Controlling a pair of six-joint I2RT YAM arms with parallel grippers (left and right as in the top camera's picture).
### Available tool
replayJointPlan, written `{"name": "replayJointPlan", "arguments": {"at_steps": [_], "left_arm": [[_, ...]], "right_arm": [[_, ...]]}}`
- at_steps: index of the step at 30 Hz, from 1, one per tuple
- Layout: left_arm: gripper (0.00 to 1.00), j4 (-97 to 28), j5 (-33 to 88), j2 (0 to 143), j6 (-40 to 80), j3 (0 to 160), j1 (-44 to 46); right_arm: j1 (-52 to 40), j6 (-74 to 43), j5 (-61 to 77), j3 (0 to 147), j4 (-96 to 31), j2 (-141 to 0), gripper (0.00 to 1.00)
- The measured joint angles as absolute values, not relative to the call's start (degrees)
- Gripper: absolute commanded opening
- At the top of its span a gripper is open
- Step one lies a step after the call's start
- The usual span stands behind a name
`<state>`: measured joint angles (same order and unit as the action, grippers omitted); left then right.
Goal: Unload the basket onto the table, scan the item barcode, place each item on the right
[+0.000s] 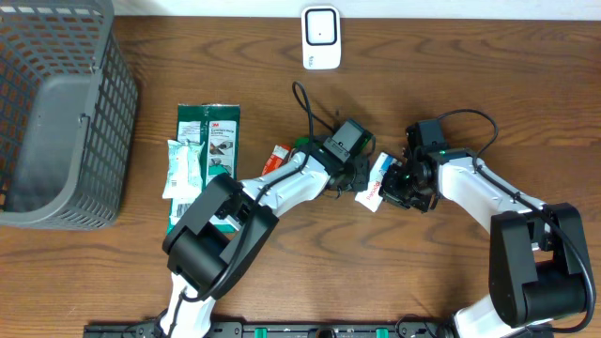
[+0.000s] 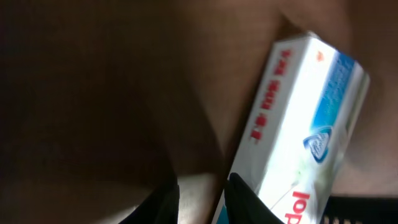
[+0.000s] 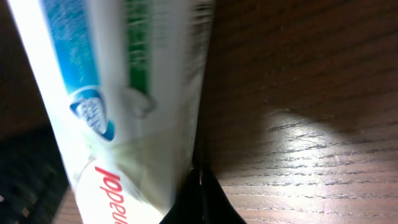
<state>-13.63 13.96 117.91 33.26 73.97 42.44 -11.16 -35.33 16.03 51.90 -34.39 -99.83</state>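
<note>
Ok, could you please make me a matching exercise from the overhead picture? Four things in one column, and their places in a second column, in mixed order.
Things
1. grey basket
2. white device
3. green packet
4. medicine box

Places
A. top middle of the view
B. far left
C. near the middle, where the two arms meet
D. lying flat, just right of the basket

Pairs: 1-B, 2-A, 3-D, 4-C
</note>
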Motion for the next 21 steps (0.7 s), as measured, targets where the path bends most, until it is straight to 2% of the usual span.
{"name": "replayJointPlan", "arguments": {"at_steps": [9, 21], "left_arm": [[0.29, -10.2, 7.6, 118.6, 33.2, 74.0, 42.6], [0.27, -16.3, 23.3, 118.5, 33.2, 74.5, 41.6]], "right_arm": [[-11.2, -35.3, 15.4, 52.0, -34.4, -99.8, 0.01], [-11.2, -29.1, 6.9, 51.4, -20.8, -100.2, 0.01]]}}
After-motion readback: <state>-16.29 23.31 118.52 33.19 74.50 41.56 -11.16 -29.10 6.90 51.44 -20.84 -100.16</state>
